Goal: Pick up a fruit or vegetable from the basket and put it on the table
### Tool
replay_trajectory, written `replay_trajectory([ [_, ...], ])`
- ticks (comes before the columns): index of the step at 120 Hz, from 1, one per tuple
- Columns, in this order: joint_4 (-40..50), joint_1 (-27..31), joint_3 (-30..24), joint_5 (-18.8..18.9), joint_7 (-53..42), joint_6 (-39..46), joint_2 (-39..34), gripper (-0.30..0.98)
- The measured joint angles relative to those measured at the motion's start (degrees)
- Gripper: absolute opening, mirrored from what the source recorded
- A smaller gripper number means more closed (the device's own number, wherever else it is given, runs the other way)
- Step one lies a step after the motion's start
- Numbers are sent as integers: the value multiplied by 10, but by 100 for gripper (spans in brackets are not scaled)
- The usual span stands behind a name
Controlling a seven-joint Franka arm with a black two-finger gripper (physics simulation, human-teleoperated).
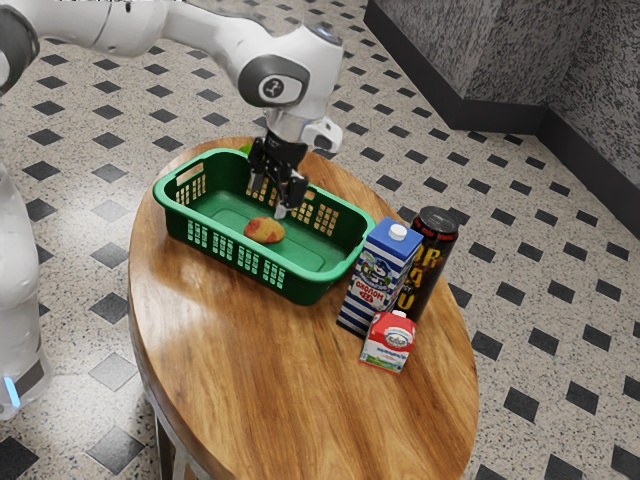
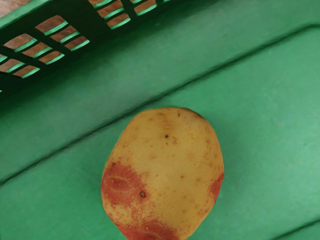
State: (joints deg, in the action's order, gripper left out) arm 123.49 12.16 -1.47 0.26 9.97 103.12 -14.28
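The black gripper [image 1: 267,201] reaches down into the green basket [image 1: 188,220] in the exterior view, its fingers apart with nothing between them. Below it, a yellow potato with red patches [image 1: 264,231] lies on the basket's floor, and a small gap seems to separate the two. From the hand, the potato [image 2: 162,172] appears almost whole, cut off by the bottom edge of the view, against the green floor [image 2: 270,115], with a slotted basket wall [image 2: 75,65] beyond it.
By the basket's end in the exterior view stand a blue-and-white striped carton [image 1: 377,275], a dark can [image 1: 434,255] and a small red-and-white carton [image 1: 388,342]. Bare wooden tabletop [image 1: 240,350] lies in front. Something bright green [image 1: 246,149] peeks out behind the basket.
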Motion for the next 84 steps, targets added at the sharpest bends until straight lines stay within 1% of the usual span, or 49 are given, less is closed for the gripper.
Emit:
replay_trajectory([
  [20,15,3,8,-2,-40,13,18,66],
  [45,28,0,13,-17,-77,36,48,66],
  [84,29,0,13,-25,-115,62,60,66],
])
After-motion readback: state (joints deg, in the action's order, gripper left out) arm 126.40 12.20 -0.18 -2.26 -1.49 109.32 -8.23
